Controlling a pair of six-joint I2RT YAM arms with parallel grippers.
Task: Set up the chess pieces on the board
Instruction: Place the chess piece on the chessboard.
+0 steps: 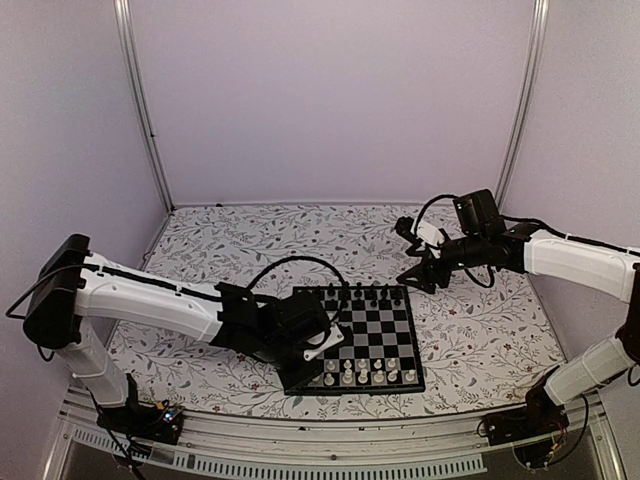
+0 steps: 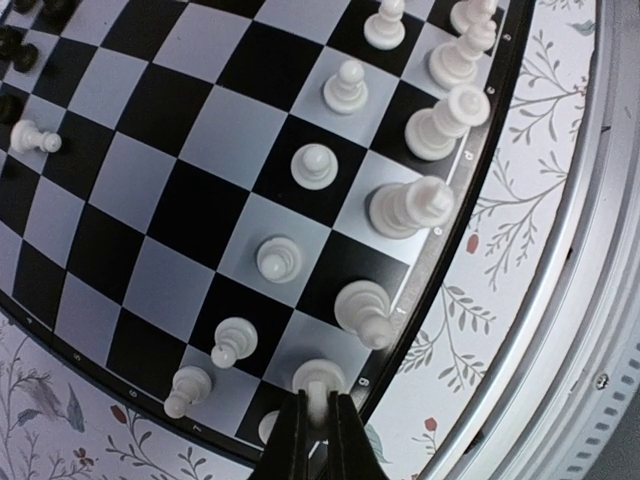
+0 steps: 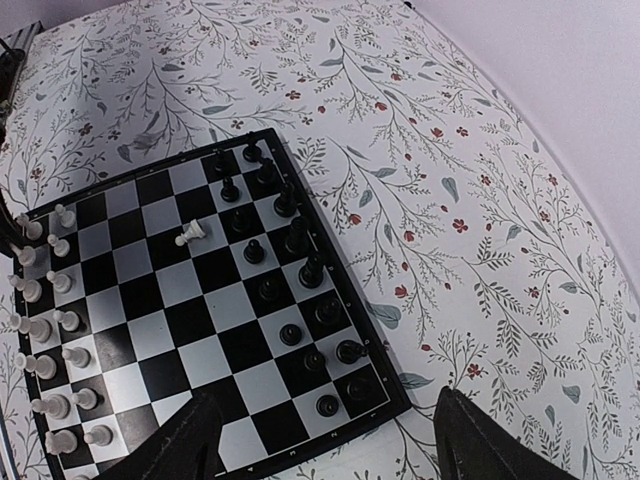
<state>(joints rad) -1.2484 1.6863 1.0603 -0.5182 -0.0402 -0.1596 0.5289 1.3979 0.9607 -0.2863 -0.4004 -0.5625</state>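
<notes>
The board (image 1: 377, 338) lies at mid-table, with black chess pieces (image 1: 360, 295) along its far side and white chess pieces (image 1: 362, 373) along its near side. My left gripper (image 1: 312, 352) is low over the near left corner. In the left wrist view the left gripper (image 2: 317, 432) is shut on the top of a white piece (image 2: 318, 380) standing on a light back-row square. One white pawn (image 3: 190, 233) lies tipped in front of the black pieces (image 3: 290, 290). My right gripper (image 1: 418, 276) hangs open and empty above the cloth, just right of the board's far right corner.
A floral tablecloth (image 1: 470, 330) covers the table. An aluminium rail (image 2: 590, 300) runs along the near edge, close to the board. A black cable (image 1: 290, 262) loops above the left arm. Purple walls and metal posts (image 1: 140, 100) enclose the space.
</notes>
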